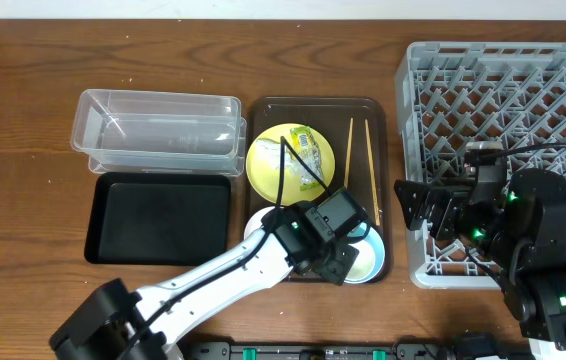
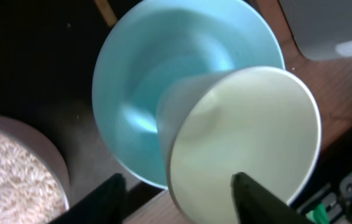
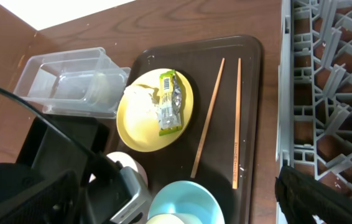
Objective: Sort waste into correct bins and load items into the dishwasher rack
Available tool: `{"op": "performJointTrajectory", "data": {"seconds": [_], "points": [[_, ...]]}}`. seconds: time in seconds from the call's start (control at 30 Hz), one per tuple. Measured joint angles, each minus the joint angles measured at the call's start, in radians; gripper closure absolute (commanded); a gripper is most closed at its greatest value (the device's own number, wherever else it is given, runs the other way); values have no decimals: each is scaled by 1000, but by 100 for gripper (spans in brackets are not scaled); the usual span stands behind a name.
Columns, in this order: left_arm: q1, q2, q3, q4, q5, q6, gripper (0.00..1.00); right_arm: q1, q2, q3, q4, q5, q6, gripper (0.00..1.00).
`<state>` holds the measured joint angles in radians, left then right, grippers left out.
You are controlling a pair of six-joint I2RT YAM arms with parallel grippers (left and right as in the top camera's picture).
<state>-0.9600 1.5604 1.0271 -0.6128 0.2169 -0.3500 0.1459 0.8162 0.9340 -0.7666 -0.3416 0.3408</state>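
My left gripper [image 1: 341, 258] [image 2: 179, 199] is open, low over the light blue bowl [image 2: 157, 68] [image 3: 182, 199] at the front of the brown serving tray [image 1: 263, 115]. A pale cream cup [image 2: 250, 130] lies tilted in that bowl, and one finger overlaps its mouth. The white bowl [image 2: 8, 174] [image 1: 255, 222] with rice grains stands beside it. The yellow plate [image 1: 273, 165] [image 3: 138, 118] carries the yellow-green wrapper [image 1: 306, 160] [image 3: 170, 99]. Two chopsticks [image 1: 371, 170] [image 3: 237, 118] lie to its right. My right gripper [image 1: 411, 205] is open and empty at the dishwasher rack's [image 1: 503, 100] front left corner.
The clear tub [image 1: 158, 125] [image 3: 70, 81] stands left of the serving tray, with the black tray [image 1: 158, 215] in front of it. The left arm reaches across the table's front edge. The rack fills the right side.
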Motion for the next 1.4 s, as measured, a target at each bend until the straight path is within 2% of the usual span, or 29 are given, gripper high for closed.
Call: {"op": "performJointTrajectory", "data": {"seconds": [0.17, 0.3, 0.57, 0.73, 0.83, 0.9, 0.93, 1.1, 1.23, 1.4], "points": [[0, 1, 0, 11, -14, -14, 78, 0, 0, 0, -9, 1, 8, 1], [1, 1, 0, 11, -16, -20, 94, 0, 0, 0, -23, 1, 11, 1], [29, -21, 0, -21, -6, -17, 94, 0, 0, 0, -38, 1, 13, 1], [140, -167, 0, -43, 78, -16, 94, 0, 0, 0, -37, 1, 15, 1], [287, -300, 1, -42, 199, -11, 94, 0, 0, 0, -32, 0, 15, 1], [443, -393, 2, -41, 347, -1, 94, 0, 0, 0, -14, -31, -6, 2], [470, -406, 2, -42, 378, 0, 94, 0, 0, 0, -7, -44, -14, 2], [734, -478, 2, -40, 777, 18, 94, 7, 6, 2, 117, -331, -164, 3], [816, -478, 2, -37, 1043, 34, 94, 61, 39, 2, 228, -541, -231, 5], [826, -478, 2, -35, 1223, 40, 94, 141, 100, 2, 403, -727, -266, 7]]}}
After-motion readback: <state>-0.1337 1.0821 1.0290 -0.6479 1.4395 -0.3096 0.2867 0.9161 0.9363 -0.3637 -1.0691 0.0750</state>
